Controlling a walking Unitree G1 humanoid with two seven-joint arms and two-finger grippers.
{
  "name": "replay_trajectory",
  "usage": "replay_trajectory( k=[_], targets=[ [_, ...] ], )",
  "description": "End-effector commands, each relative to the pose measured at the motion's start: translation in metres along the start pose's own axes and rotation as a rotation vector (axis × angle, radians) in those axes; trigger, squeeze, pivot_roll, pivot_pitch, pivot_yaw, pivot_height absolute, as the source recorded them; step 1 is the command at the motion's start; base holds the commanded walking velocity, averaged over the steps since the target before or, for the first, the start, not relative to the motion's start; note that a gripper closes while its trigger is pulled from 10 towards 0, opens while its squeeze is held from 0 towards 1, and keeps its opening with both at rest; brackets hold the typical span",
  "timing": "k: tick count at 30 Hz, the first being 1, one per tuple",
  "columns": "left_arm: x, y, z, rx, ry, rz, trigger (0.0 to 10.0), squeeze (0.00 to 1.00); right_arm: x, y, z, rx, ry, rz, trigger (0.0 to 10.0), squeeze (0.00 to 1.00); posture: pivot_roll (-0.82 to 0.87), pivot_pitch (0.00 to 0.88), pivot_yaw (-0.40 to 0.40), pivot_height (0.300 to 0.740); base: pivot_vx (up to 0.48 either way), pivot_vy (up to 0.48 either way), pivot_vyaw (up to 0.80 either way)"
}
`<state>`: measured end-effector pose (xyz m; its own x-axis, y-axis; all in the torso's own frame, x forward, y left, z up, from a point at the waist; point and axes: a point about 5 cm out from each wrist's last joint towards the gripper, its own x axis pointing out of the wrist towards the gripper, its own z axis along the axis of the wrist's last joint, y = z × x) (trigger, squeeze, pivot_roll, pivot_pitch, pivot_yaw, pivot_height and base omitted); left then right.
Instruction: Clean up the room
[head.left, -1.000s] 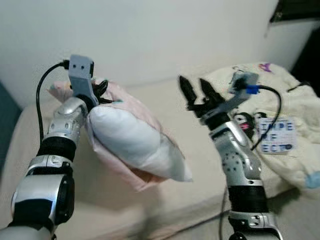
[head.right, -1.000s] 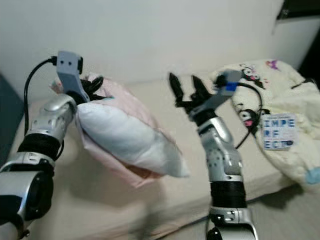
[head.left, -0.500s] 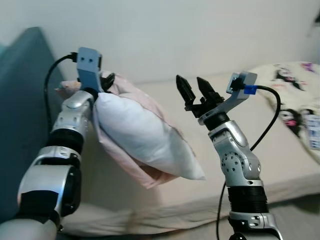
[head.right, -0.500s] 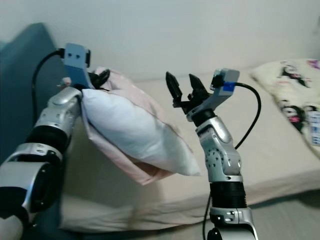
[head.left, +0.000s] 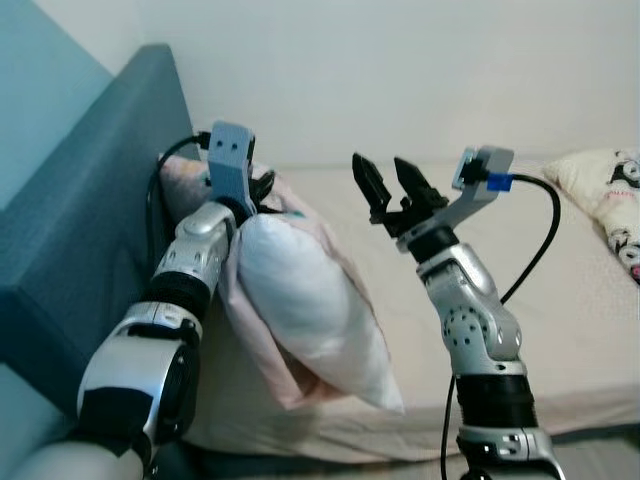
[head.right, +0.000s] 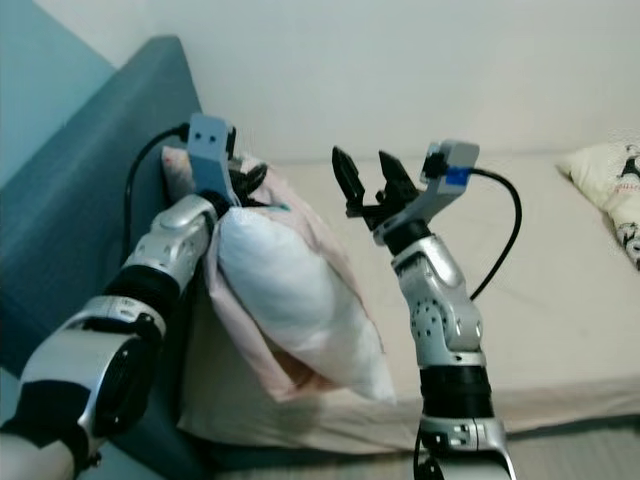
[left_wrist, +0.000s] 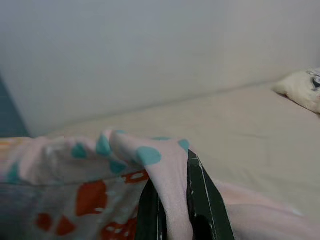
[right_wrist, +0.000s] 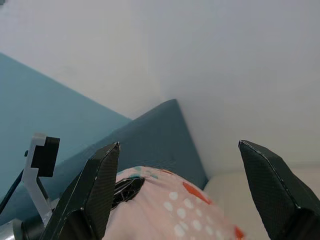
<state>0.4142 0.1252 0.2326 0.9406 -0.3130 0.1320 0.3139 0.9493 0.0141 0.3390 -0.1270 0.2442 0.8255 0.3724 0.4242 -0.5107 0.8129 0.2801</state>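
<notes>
**Pillow held up at the head of the bed**

We see the left arm raised and bent at the elbow, forearm angled up toward the wall. The left gripper is clamped on the top corner of the pillow; from the left wrist view, its two black fingers pinch a fold of pink fabric with teal and red spots between them. The pillow hangs down from that grip, its white face turned toward us and its lower corner resting on or just above the beige mattress; we cannot tell which. Just beyond the left gripper stands the teal headboard.

The right arm stands upright from its elbow, wrist tipped toward the wall. The right gripper is spread wide and holds nothing, near the pillow's upper edge but apart from it. Well off to that gripper's right lies a cream printed blanket.
</notes>
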Motion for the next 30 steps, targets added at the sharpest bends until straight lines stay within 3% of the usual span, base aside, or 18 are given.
replay_trajectory(
  k=[1, 10, 21, 30],
  targets=[
    [0.004, -0.006, 0.018, -0.025, -0.106, -0.007, 10.0, 0.0, -0.001, 0.0, 0.002, -0.007, -0.015, -0.001, 10.0, 0.0, -0.2, 0.029, 0.06, 0.74, 0.0, 0.0, 0.0],
    [0.006, -0.005, 0.023, -0.074, -0.13, 0.003, 10.0, 0.0, -0.001, 0.001, 0.002, -0.009, -0.013, 0.006, 10.0, 0.0, -0.2, 0.031, 0.061, 0.74, 0.0, 0.0, 0.0],
    [0.008, -0.01, 0.023, -0.07, -0.136, 0.012, 10.0, 0.0, -0.001, 0.002, 0.002, -0.009, -0.012, 0.01, 10.0, 0.0, -0.21, 0.033, 0.063, 0.74, 0.0, -0.48, 0.0],
    [0.01, -0.016, 0.023, -0.123, -0.15, -0.012, 10.0, 0.0, -0.002, 0.003, 0.001, -0.011, -0.01, 0.011, 10.0, 0.0, -0.21, 0.037, 0.062, 0.74, 0.0, 0.0, 0.0]
  ],
)
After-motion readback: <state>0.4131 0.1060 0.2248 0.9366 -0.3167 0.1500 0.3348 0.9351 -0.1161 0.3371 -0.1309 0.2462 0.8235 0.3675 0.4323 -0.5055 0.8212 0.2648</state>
